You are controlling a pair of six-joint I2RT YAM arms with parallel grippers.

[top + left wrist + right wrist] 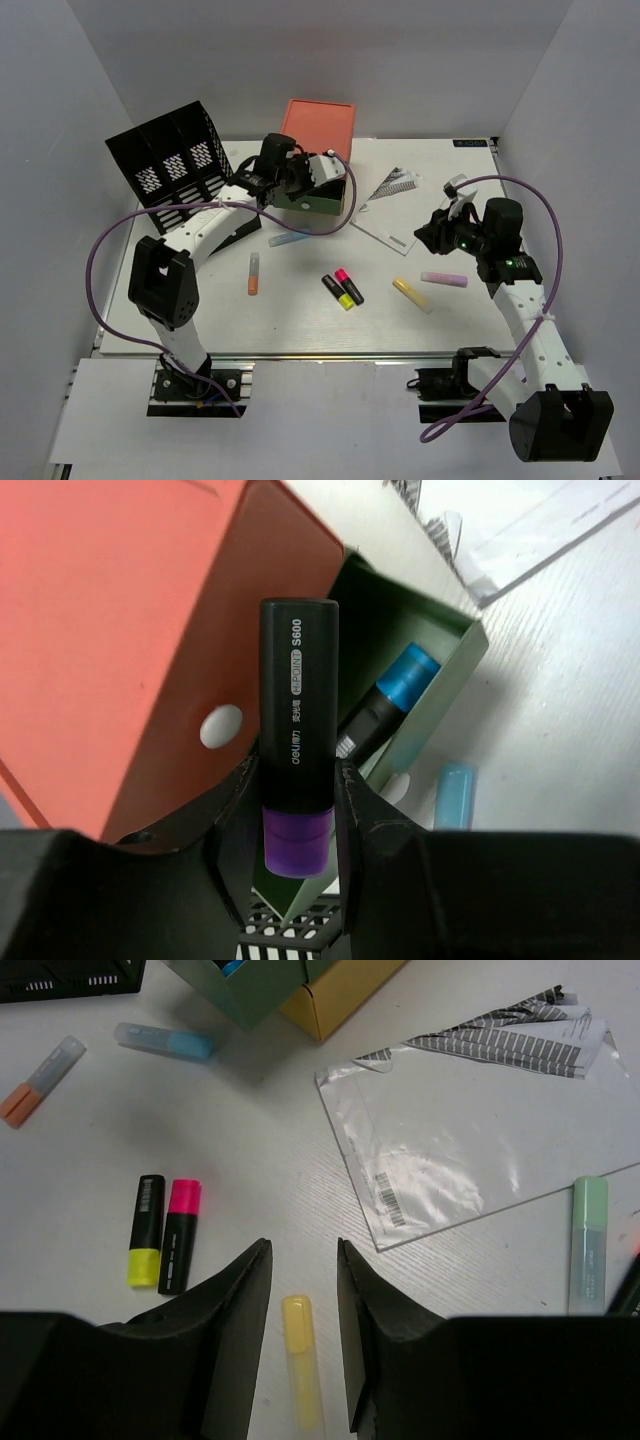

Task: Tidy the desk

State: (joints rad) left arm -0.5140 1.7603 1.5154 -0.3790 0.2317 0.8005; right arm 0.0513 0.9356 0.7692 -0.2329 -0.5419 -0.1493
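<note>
White counter [300, 320] spreads under both arms, highlighters [343, 288] scattered across it. Left pincer [295, 815] is clamped on a black purple-capped marker [298, 700], held over the open green drawer [440, 670] beside the orange box [120, 630]. A blue-capped marker [400, 685] lies in that drawer. Right pincer [303, 1270] stands apart, hovering above a yellow highlighter [302, 1360].
</note>
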